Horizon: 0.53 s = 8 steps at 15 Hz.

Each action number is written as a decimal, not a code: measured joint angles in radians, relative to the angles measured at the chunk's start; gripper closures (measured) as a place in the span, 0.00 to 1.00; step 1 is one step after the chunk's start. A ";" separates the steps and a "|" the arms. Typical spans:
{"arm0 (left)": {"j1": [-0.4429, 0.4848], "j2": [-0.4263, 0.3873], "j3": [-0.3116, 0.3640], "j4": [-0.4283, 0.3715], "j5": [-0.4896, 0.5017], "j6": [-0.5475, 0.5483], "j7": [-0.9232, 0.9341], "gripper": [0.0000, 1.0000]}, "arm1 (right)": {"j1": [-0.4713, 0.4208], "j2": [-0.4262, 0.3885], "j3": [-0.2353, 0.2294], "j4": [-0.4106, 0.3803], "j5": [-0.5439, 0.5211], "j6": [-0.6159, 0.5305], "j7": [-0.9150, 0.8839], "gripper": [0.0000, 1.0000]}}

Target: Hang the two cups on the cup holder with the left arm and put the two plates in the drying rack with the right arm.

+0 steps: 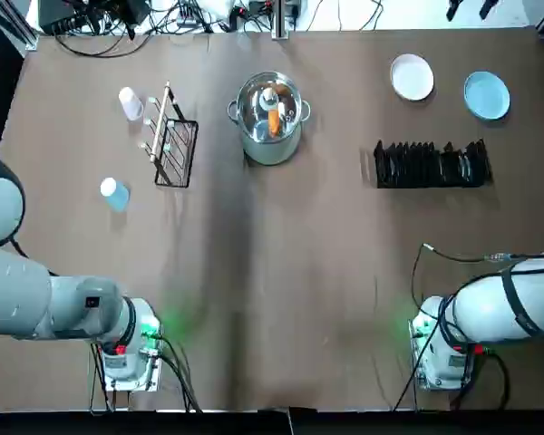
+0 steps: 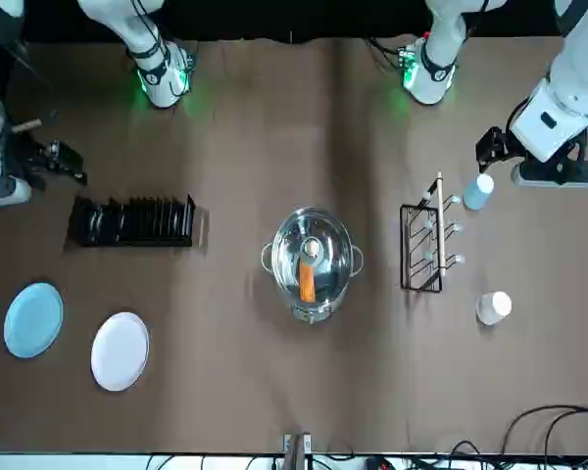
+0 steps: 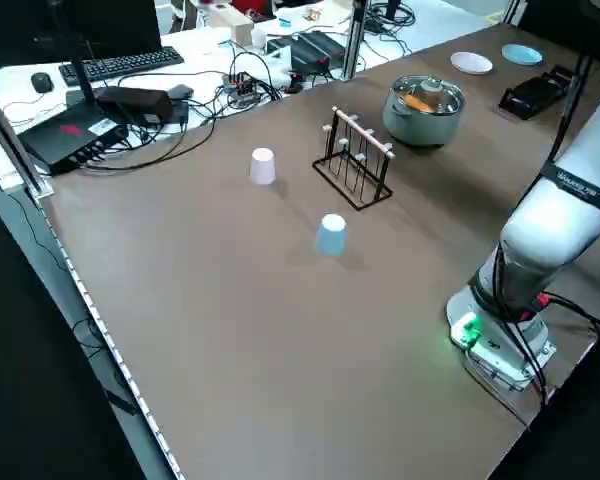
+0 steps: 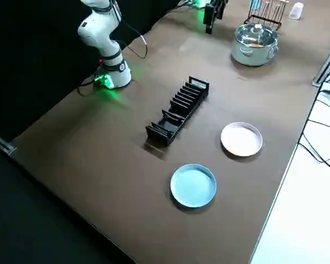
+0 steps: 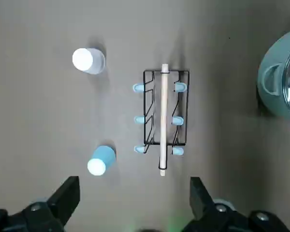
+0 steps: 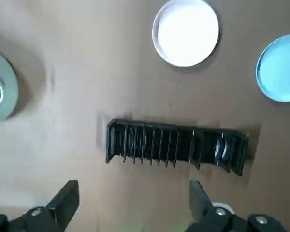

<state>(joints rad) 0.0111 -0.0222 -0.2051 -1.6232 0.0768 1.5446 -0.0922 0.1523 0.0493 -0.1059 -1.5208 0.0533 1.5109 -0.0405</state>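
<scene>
The light blue cup (image 1: 115,193) and the white cup (image 1: 130,103) stand on the table left of the cup holder (image 1: 171,140), a black wire stand with a wooden bar. My left gripper (image 5: 134,198) hangs open high above them, close to the blue cup (image 2: 478,191) in the front view. A white plate (image 1: 412,76) and a light blue plate (image 1: 486,94) lie flat at the far right, behind the black drying rack (image 1: 431,165). My right gripper (image 6: 133,200) is open and empty, high above the rack (image 6: 176,145).
A steel pot (image 1: 270,116) holding an orange item sits mid-table between holder and rack. Cables and electronics (image 1: 118,18) line the far edge. Both arm bases (image 1: 131,349) glow green at the near edge.
</scene>
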 joint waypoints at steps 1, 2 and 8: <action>0.000 0.000 0.000 0.000 0.000 0.000 0.000 0.00 | 0.000 -0.015 -0.002 -0.007 0.000 0.008 0.000 0.00; 0.000 0.000 0.000 0.000 0.000 0.000 0.001 0.00 | -0.001 -0.028 -0.004 -0.015 0.000 0.010 0.000 0.00; 0.019 0.057 0.000 -0.012 0.001 0.033 0.005 0.00 | 0.002 -0.052 0.000 -0.057 -0.001 0.090 -0.003 0.00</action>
<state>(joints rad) 0.0301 0.0349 -0.2047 -1.6351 0.0777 1.5772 -0.0867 0.1546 -0.0024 -0.1060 -1.5774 0.0524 1.6013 -0.0438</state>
